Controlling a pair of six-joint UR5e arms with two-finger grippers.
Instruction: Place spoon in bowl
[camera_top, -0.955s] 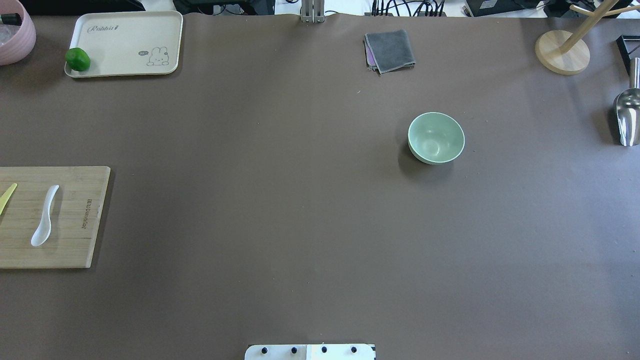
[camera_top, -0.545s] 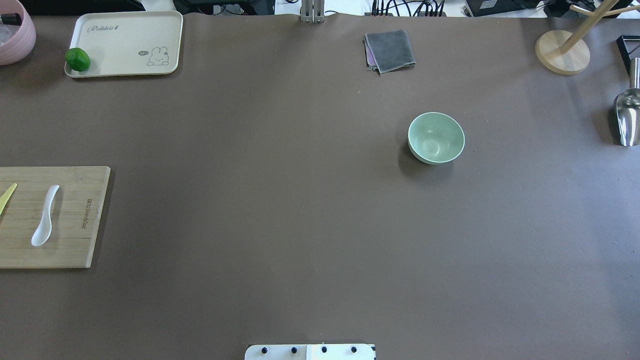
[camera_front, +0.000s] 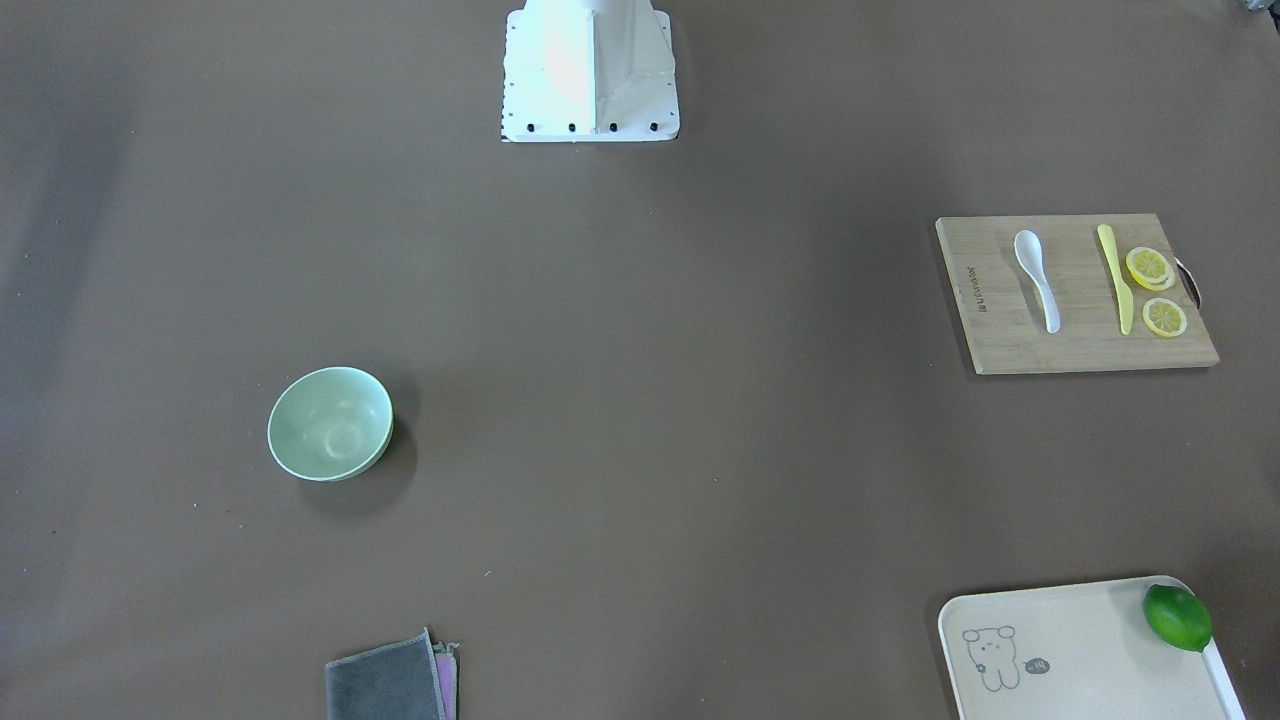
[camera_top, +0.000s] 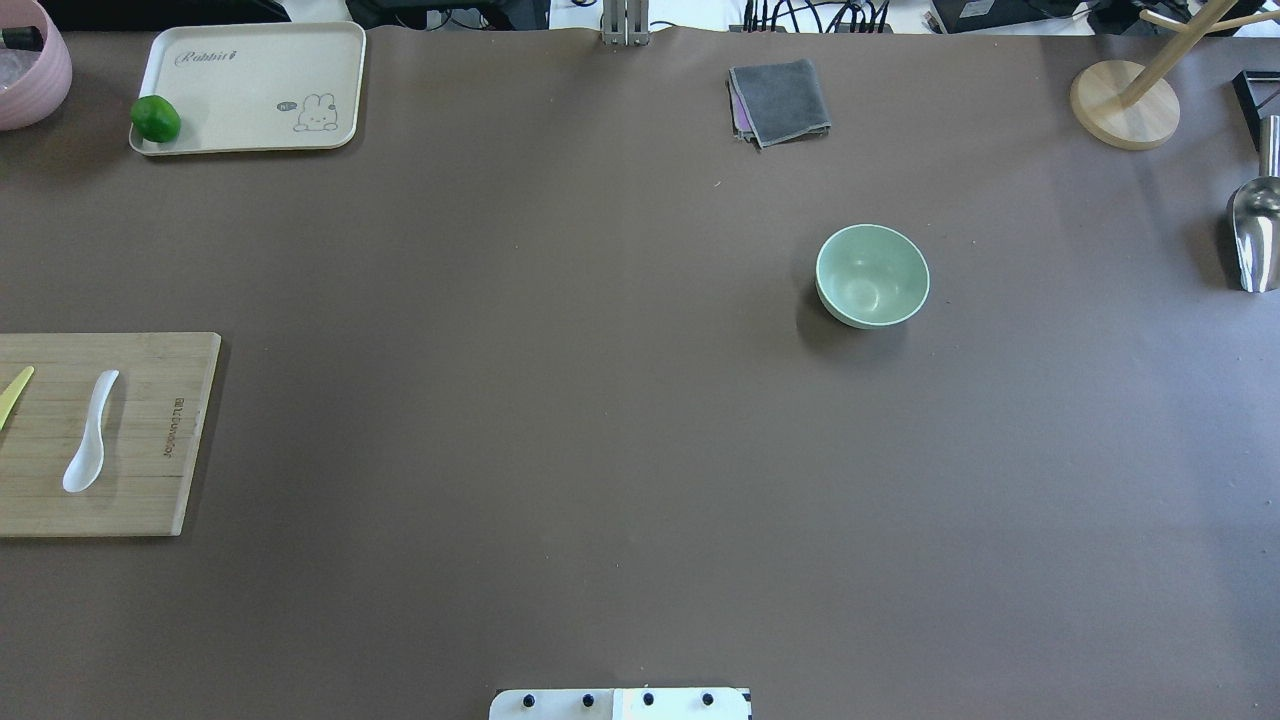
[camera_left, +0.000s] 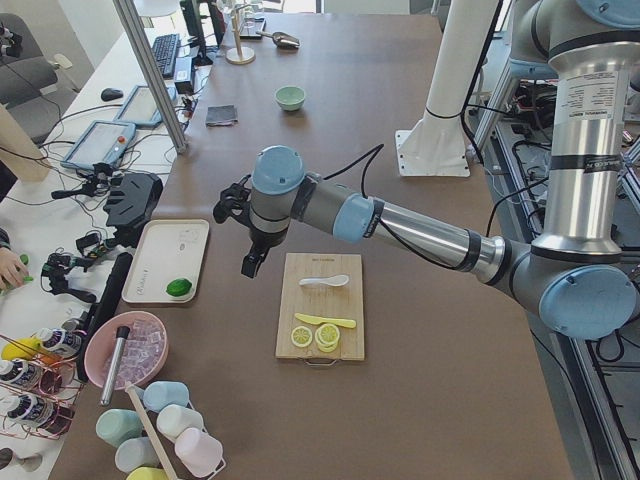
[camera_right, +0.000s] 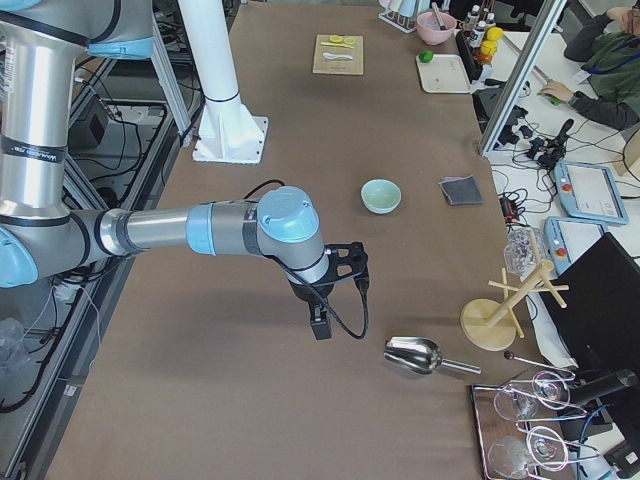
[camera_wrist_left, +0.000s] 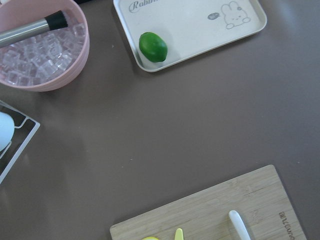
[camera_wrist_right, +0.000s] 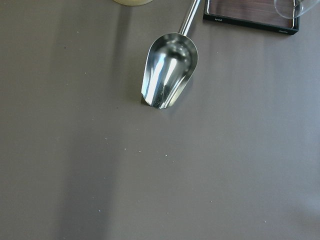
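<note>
The white spoon lies on a bamboo cutting board at the table's left edge, scoop toward the robot. It also shows in the front view, and only its handle tip shows in the left wrist view. The mint-green bowl stands empty right of the table's middle. My left gripper hangs beside the board, on the tray side, seen only in the left side view. My right gripper hangs over bare table near a metal scoop. I cannot tell whether either is open or shut.
A pale yellow knife and lemon slices share the board. A cream tray holds a lime. A pink ice bowl, a grey cloth, a metal scoop and a wooden stand sit along the edges.
</note>
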